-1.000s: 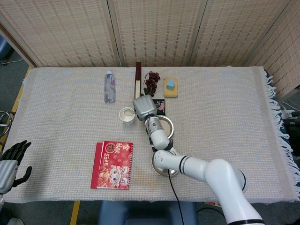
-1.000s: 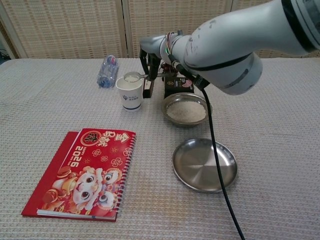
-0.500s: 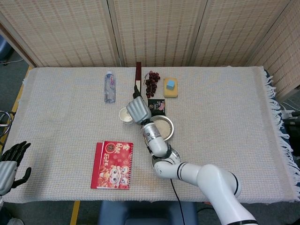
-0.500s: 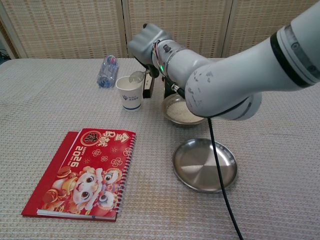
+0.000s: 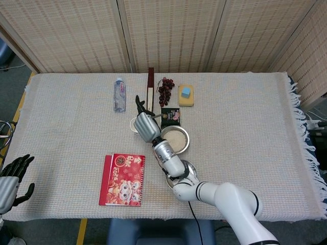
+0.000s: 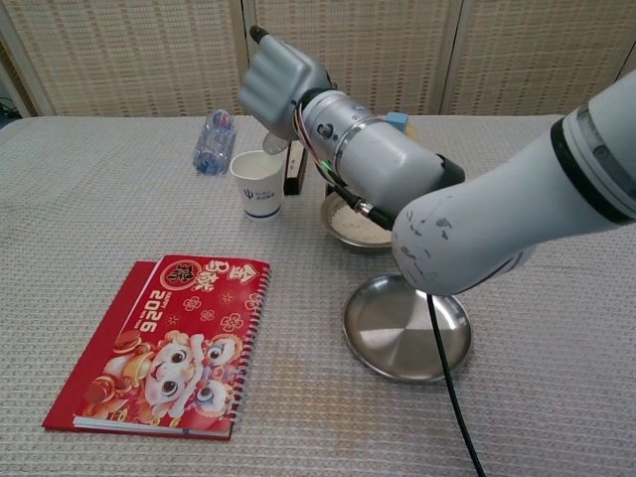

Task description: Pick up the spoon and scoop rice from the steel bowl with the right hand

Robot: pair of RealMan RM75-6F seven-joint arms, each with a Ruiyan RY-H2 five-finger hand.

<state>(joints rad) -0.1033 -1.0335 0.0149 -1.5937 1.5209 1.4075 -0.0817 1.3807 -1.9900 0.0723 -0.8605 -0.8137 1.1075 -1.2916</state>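
The desk (image 5: 245,127), under a woven beige cloth, carries everything. The right arm (image 6: 477,214) reaches from the near edge toward the middle, and its robot hand (image 6: 280,84) is closed around the spoon (image 6: 275,144), whose bowl hangs just above the paper cup (image 6: 258,185). In the head view that right robot hand (image 5: 145,124) covers most of the cup. The left robot hand (image 5: 11,176) hangs off the desk's left near corner, fingers spread, holding nothing.

A red calendar book (image 5: 122,179) lies flat near the near edge, left of middle. A flat steel plate (image 6: 407,327) sits near the near edge, partly under the arm. The steel bowl (image 5: 176,139) with rice stands at mid-desk, just right of the cup and behind the plate. A clear bottle (image 5: 119,95) lies on its side toward the far edge. A dark slim box (image 5: 150,84), grapes (image 5: 165,90), a yellow sponge (image 5: 186,95) with a blue block on it, and a small dark packet (image 5: 171,115) are grouped near the far edge.
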